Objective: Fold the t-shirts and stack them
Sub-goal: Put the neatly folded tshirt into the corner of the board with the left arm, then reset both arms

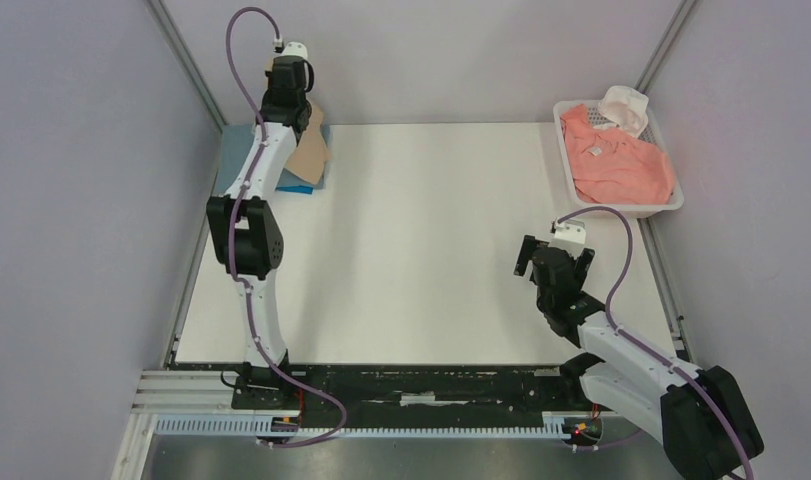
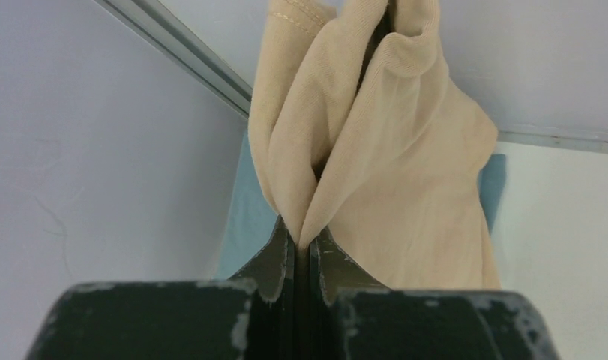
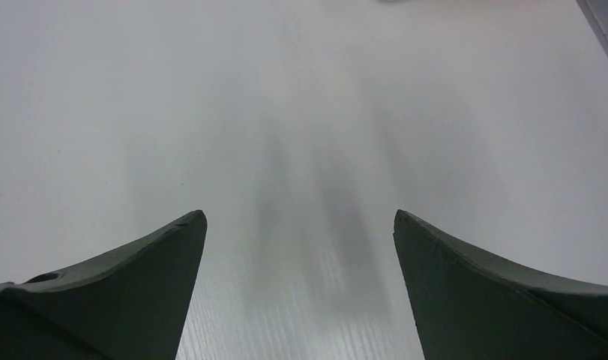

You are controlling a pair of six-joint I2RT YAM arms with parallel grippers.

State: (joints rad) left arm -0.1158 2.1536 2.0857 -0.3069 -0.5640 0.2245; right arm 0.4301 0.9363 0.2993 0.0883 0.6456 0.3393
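My left gripper is at the table's far left corner, shut on a fold of the tan t-shirt, which hangs bunched from it over folded blue shirts. In the left wrist view the tan t-shirt is pinched between the closed fingers, with blue cloth beneath. A salmon-pink t-shirt lies crumpled in the white basket at the far right. My right gripper is open and empty above bare table at the right.
A white object sits at the basket's back end. Metal frame posts and grey walls enclose the table on the left, back and right. The arms' rail runs along the near edge.
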